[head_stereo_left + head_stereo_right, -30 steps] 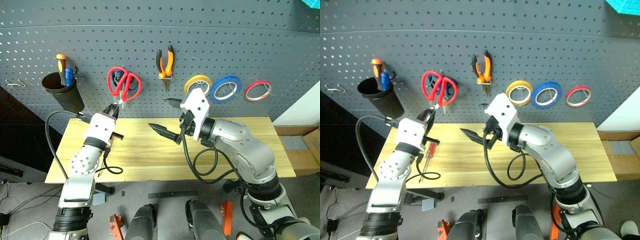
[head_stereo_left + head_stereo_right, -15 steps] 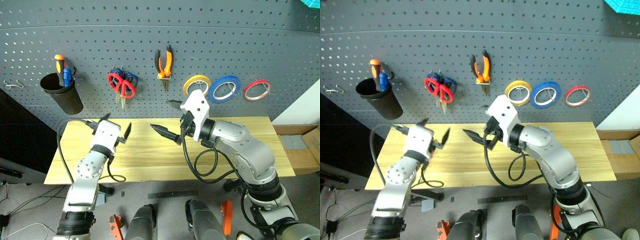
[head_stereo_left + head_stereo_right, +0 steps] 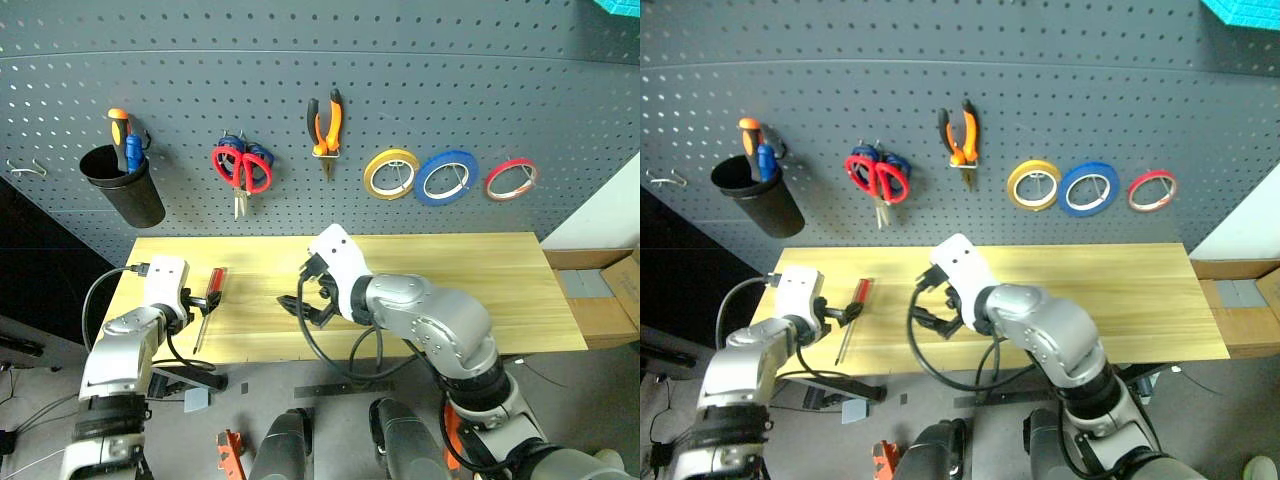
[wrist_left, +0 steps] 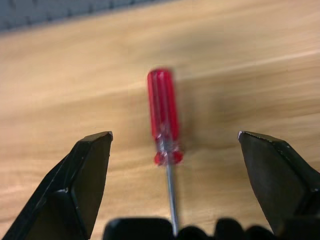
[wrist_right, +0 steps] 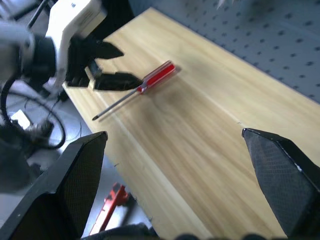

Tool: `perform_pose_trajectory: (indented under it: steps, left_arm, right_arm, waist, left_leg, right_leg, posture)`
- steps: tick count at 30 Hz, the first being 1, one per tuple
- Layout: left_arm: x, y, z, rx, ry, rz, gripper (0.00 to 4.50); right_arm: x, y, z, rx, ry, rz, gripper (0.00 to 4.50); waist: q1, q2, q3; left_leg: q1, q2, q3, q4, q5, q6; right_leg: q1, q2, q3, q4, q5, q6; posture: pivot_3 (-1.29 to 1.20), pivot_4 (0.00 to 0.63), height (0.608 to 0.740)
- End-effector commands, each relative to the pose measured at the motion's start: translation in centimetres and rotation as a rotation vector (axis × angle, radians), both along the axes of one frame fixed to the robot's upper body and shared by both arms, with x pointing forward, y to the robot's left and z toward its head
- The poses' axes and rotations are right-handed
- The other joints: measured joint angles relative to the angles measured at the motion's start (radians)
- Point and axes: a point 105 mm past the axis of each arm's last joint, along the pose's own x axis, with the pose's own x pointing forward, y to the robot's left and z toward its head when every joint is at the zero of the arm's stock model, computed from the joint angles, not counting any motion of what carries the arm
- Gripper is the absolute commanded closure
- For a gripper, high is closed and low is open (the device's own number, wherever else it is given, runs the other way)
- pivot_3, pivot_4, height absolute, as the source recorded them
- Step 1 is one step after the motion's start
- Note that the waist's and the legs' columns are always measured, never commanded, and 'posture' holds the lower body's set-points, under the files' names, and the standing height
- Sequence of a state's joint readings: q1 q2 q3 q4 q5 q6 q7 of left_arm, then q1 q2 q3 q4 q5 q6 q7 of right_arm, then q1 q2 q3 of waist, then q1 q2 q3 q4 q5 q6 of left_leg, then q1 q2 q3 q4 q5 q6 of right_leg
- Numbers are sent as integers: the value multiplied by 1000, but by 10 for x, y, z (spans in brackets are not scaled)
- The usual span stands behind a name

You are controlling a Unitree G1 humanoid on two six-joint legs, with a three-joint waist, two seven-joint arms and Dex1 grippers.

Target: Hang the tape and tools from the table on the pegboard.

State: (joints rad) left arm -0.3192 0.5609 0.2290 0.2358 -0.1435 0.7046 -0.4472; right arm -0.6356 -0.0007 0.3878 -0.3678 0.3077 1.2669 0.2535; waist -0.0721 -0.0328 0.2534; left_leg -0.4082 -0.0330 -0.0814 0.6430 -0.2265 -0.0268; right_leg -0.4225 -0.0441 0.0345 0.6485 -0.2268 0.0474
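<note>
Having left the red-handled scissors (image 3: pixel 243 170) hung, the left hand (image 4: pixel 172 150) now straddles the screwdriver (image 4: pixel 165 120), fingers spread.

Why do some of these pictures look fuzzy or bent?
Left wrist view: the red screwdriver is soft and smeared. Right wrist view: the left gripper and its arm are blurred. Eye views: the pegboard's hole rows curve, a lens distortion.

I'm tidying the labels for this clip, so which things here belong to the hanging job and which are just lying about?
Part of the job:
- red-handled screwdriver, lying on the table
- red-handled scissors, pliers and blue tape, on the pegboard
- left hand, open by the screwdriver

Just there:
- yellow tape, red tape
- blue-handled scissors
- black cup
</note>
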Motion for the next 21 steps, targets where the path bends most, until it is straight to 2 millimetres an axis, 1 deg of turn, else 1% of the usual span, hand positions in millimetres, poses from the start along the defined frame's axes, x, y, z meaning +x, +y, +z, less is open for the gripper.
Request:
perform_pose_trajectory:
  steps: [1,4,7,10,13,16,20,21]
  left_arm:
    - [11,6,2,-15,28,-9,173]
    - [19,8,-2,-13,49,-3,173]
    - [27,13,-7,-42,67,38,173]
    - [29,17,-15,-68,86,77,173]
    - [29,18,-28,-80,116,105,173]
    - [34,12,-31,-81,116,97,695]
    - [38,8,-31,-82,104,84,1898]
    - [38,9,-31,-80,101,86,2286]
  right_arm:
    - [1,12,9,-1,-36,11,0]
    - [1,15,11,-10,-53,21,0]
    - [-1,21,13,-29,-77,54,0]
    - [-3,23,15,-37,-94,71,0]
    - [-3,27,18,-55,-130,87,0]
    - [-2,27,19,-62,-142,89,0]
    - [1,24,18,-74,-157,83,0]
    - [2,24,18,-76,-160,81,0]
  waist:
    - [0,-1,1]
    - [-2,-1,2]
    - [-3,-2,6]
    - [-8,-2,7]
    - [-12,-2,8]
    - [-12,-3,8]
    - [-11,-3,8]
    - [-12,-3,8]
  left_leg:
    - [0,0,0,-1,0,0]
    - [0,0,1,-2,-1,-1]
    - [0,0,1,-4,-1,-2]
    - [-1,2,1,-5,-2,-2]
    - [-1,2,1,-6,-2,-3]
    - [-1,2,1,-6,-2,-3]
    - [-1,2,1,-6,-2,-3]
    - [-1,1,2,-6,-2,-3]
  right_leg:
    - [-1,0,0,0,1,-2]
    - [-2,0,1,0,1,-2]
    - [-3,-1,1,0,1,-2]
    - [-4,-2,1,-1,1,-2]
    - [-4,-3,1,-1,1,-2]
    - [-5,-3,1,-1,1,-2]
    - [-5,-5,0,-1,1,-2]
    - [-5,-5,1,-1,1,-2]
  posture:
    - [-58,287,740]
    - [-70,294,740]
    - [-87,298,740]
    - [-97,299,740]
    - [-107,298,740]
    - [-108,294,740]
    - [-106,286,740]
    - [-105,283,740]
